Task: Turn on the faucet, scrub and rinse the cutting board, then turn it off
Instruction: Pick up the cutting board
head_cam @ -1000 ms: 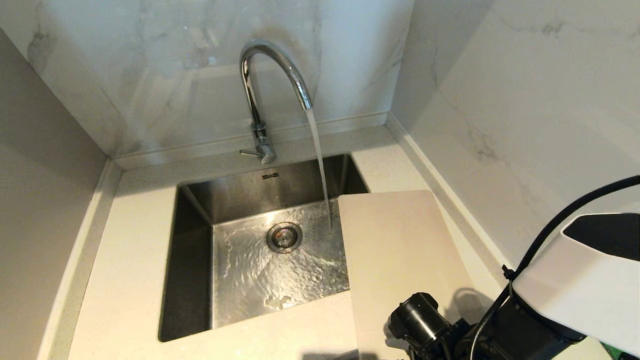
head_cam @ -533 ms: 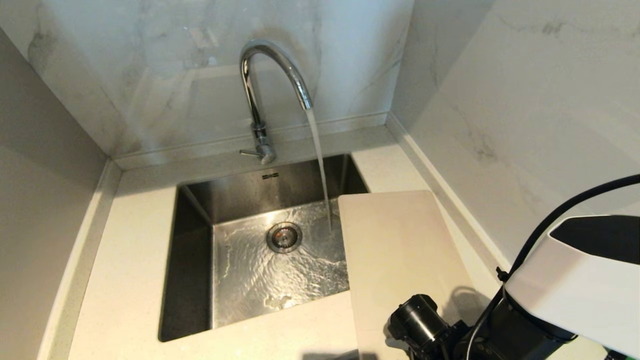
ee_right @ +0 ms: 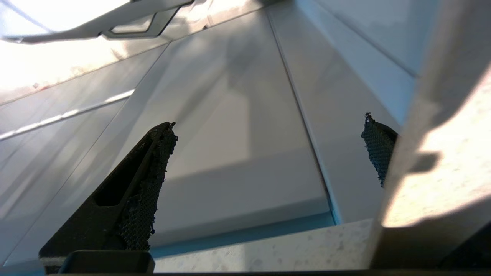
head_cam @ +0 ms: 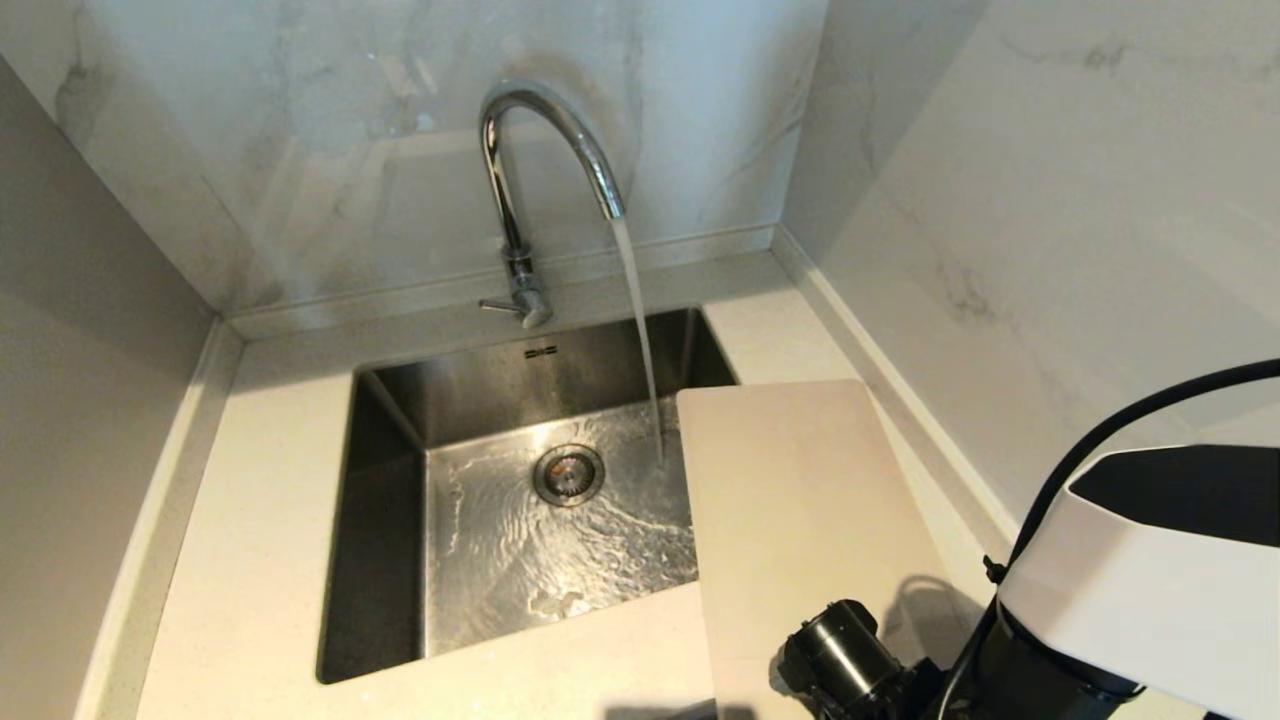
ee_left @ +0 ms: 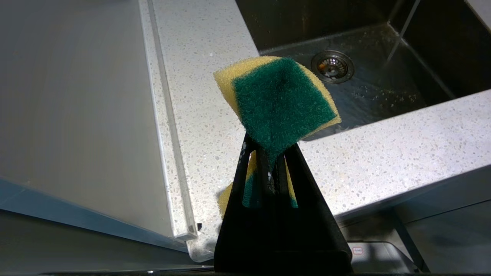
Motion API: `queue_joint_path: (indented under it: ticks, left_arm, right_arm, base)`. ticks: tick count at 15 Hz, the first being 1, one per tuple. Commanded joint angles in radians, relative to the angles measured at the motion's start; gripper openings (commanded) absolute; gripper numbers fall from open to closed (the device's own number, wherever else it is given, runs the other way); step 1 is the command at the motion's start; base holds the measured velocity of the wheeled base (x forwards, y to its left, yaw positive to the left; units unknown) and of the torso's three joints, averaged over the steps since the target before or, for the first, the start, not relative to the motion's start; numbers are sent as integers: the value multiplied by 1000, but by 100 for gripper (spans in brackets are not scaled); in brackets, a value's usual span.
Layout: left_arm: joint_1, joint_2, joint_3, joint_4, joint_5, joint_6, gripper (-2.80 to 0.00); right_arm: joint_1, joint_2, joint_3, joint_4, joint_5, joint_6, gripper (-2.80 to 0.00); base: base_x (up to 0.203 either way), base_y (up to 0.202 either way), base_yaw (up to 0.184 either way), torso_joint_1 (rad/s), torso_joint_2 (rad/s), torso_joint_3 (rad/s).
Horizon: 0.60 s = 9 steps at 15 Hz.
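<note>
Faucet (head_cam: 545, 170): chrome gooseneck, mounted on the far counter strip behind the sink, spout arching to the right. Side lever (head_cam: 497, 305) sticks out to the left at its base. Running: a steady stream (head_cam: 640, 330) falls from the spout tip and lands on the sink floor just left of the board's far left corner.

Cutting board (head_cam: 800, 520): beige-white, lying flat at the sink's right side, its left part overhanging the basin, the rest on the counter. Far corners rounded; near end cut off by the frame and partly covered by the right arm. The stream does not land on it.

Sink (head_cam: 385, 520): steel, rectangular; floor wet and rippled, round drain strainer (head_cam: 568, 474) near the middle.

Counter (head_cam: 250, 560): pale speckled stone around the basin. Marble-look wall panels behind and to the right.

Left gripper (ee_left: 270, 153): not seen in the head view. Jaws squeezed together on a green-and-yellow sponge (ee_left: 282, 101), green scouring face toward the camera; held above the near left counter, drain visible beyond.

Right gripper (ee_right: 268, 149): jaws spread wide, nothing between them. One mesh-padded finger (ee_right: 147, 184) in full view, the other partly hidden behind a pale edge. Right arm (head_cam: 1130, 570) sits at the near right corner of the head view.
</note>
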Motion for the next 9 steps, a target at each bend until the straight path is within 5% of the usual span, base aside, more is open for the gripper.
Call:
queue_joint_path:
  ticks: [1, 9]
  left_arm:
    - [1, 0, 3, 1, 0, 0, -280]
    - [1, 0, 3, 0, 0, 0, -280]
  right_arm:
    - [3, 11, 16, -35, -3, -7, 0]
    - [3, 22, 38, -81, -13, -6, 0]
  base:
    - [0, 0, 0, 0, 0, 0]
    - [0, 0, 0, 0, 0, 0]
